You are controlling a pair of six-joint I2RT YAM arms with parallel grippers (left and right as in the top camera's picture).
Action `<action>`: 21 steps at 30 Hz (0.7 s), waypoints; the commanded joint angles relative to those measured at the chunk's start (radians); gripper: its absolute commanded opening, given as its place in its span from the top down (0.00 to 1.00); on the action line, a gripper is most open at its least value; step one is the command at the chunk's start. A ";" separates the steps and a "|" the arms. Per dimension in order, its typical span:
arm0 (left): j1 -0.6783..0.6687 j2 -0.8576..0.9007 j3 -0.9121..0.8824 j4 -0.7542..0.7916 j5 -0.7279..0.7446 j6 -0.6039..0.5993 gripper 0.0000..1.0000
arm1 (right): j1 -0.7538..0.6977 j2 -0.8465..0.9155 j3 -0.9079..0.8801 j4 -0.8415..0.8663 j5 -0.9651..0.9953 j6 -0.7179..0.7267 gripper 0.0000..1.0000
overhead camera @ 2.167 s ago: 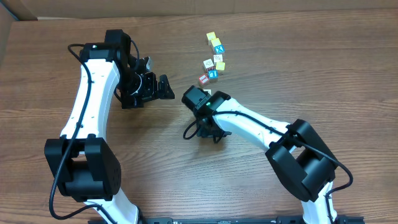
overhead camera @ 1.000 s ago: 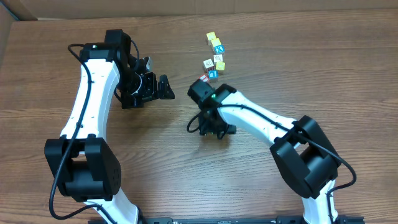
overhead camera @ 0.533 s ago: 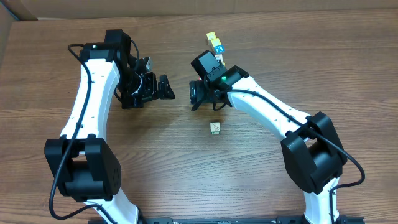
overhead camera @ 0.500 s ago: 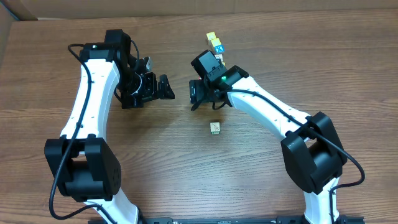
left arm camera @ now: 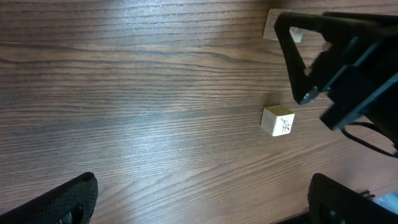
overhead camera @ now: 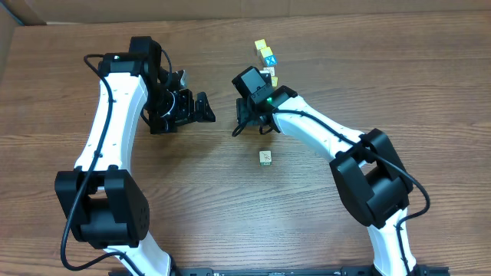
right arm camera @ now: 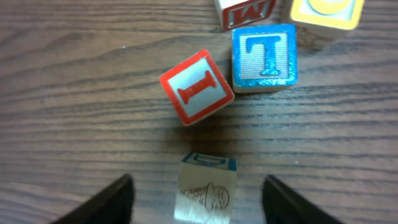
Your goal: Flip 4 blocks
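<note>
Right gripper (right arm camera: 198, 190) points down at the worktop (right arm camera: 74, 93) with its jaws open, and one small cube, the cone block (right arm camera: 206, 194), stands between its two fingers (right arm camera: 109, 200) with bare wood showing on either side, so nothing is gripped. That cube shows a cream face printed with an ice-cream cone and a blue-framed face beside it. Four more cubes lie beyond it in the right wrist view: the red-framed I block (right arm camera: 196, 87), turned at an angle, the blue-framed T block (right arm camera: 264, 57) just beside it with corners nearly touching, the red-lettered W block (right arm camera: 245, 9) cut off by the top edge, and one yellow-topped cube (right arm camera: 326, 12) in the corner. From overhead, the right gripper hides most of this cluster; only about four cubes show past it, a yellow one, a blue-marked one, a pale one and another yellowish one. One lone block (overhead camera: 265, 157), cream with a faint print, sits by itself on the wood, well apart from the cluster and nearer the arm bases. Left gripper (left arm camera: 202, 200) hovers off to the side with its jaws spread wide and holding nothing; its camera sees two cubes, the lone block and another partly behind the right gripper's black finger.
</note>
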 commanded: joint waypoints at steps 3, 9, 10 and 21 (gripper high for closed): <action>0.005 0.012 0.017 -0.002 0.007 0.006 0.00 | 0.003 0.039 -0.004 0.014 0.024 0.004 0.39; 0.005 0.012 0.017 -0.002 0.007 0.007 0.00 | 0.003 0.043 -0.003 0.009 0.024 0.004 0.55; 0.005 0.012 0.017 -0.002 0.007 0.007 0.00 | 0.003 0.038 -0.003 0.009 0.024 0.004 0.55; 0.005 0.012 0.017 -0.002 0.007 0.007 0.00 | 0.010 -0.132 -0.003 -0.086 0.024 0.004 0.71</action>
